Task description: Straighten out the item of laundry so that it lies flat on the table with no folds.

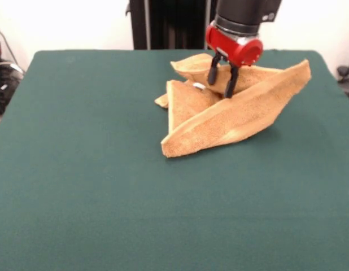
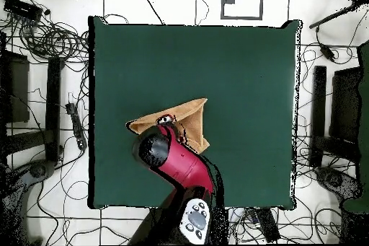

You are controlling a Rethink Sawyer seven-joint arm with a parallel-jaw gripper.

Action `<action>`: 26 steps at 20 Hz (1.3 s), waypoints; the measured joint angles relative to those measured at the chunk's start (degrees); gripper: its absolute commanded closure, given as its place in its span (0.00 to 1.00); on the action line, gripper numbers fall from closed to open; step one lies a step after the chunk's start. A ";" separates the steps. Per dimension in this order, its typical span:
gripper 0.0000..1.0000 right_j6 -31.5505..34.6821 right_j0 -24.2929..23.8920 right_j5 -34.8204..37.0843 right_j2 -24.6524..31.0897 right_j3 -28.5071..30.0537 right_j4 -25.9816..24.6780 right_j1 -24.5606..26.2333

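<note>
My pincer (image 1: pixel 222 86) hangs from the red wrist on the far side of the tabletop (image 1: pixel 84 169), its two black fingers (image 1: pixel 231 83) pointing down into the towel (image 1: pixel 231 116). From the front camera I see a wide-open gap between the fingers, and their tips sink into the upper fold of the cloth. They are not pinching the terry, with the gap left between them.

The towel is crumpled, not flat. A long ridge of it runs from a low corner near the middle of the tabletop up to a raised corner on the picture's right in the front camera. Behind that ridge a triangular flap stands tilted, and a further fold lies behind the fingers, toward the pedestal. A small white spot shows just beside the fingers, between the folds; it is too small for me to say what it is.

From overhead the red arm (image 2: pixel 184 167) covers part of the towel (image 2: pixel 189 117), which shows as an orange wedge reaching out from under the wrist toward the middle of the green tabletop (image 2: pixel 238 63). The cloth sits nearer my base edge than the opposite edge.

Cables (image 2: pixel 50 41) lie on the floor around the tabletop.
</note>
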 measured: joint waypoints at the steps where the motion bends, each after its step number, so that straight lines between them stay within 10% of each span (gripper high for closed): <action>1: 0.00 0.21 0.60 2.04 -1.29 -0.62 -0.06 0.29; 12: 0.00 5.58 2.59 22.30 -7.73 -4.88 -0.12 1.27; 26: 0.00 14.81 6.35 22.73 -7.88 -5.26 3.22 1.34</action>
